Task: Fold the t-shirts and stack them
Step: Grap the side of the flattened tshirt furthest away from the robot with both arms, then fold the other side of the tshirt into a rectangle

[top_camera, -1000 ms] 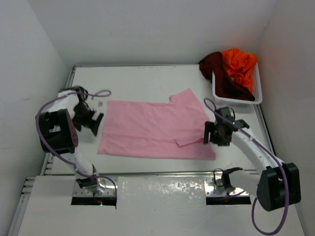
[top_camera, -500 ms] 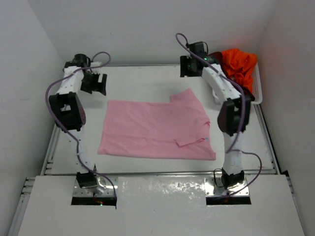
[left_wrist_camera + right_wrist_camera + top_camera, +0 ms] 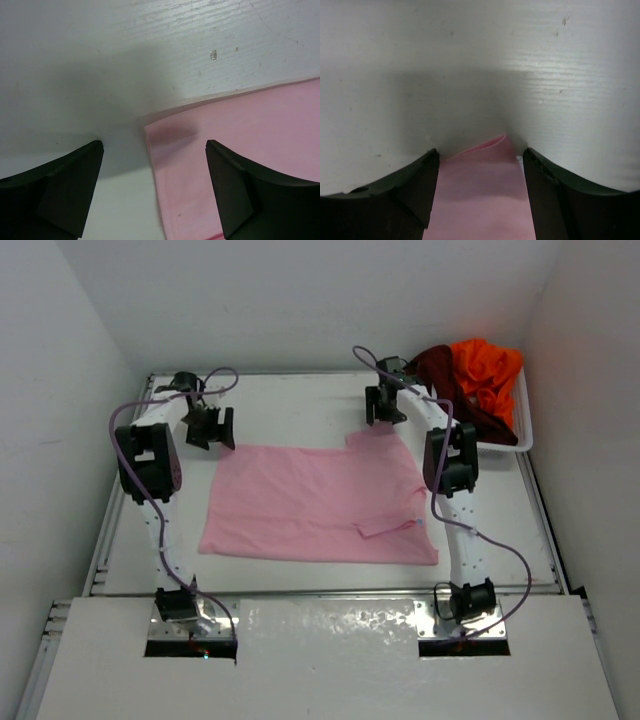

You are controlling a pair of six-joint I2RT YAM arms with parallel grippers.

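Observation:
The light pink t-shirt lies spread flat in the middle of the table. My left gripper is open at its far left corner. In the left wrist view the gripper straddles that corner of the pink shirt, with the cloth edge between the fingers. My right gripper is open at the far sleeve. In the right wrist view the gripper has the pink sleeve tip between its fingers. The dark maroon t-shirt and the bright orange t-shirt lie bunched in the basket.
The white lattice basket stands at the back right corner against the right wall. White walls close the table on the left, back and right. Bare white tabletop runs behind the shirt's far edge.
Both arms have swung from the shirt's sides to the far end of the table. In the last half second both grippers moved nearer, onto the shirt's far edge. The shirt has not moved.

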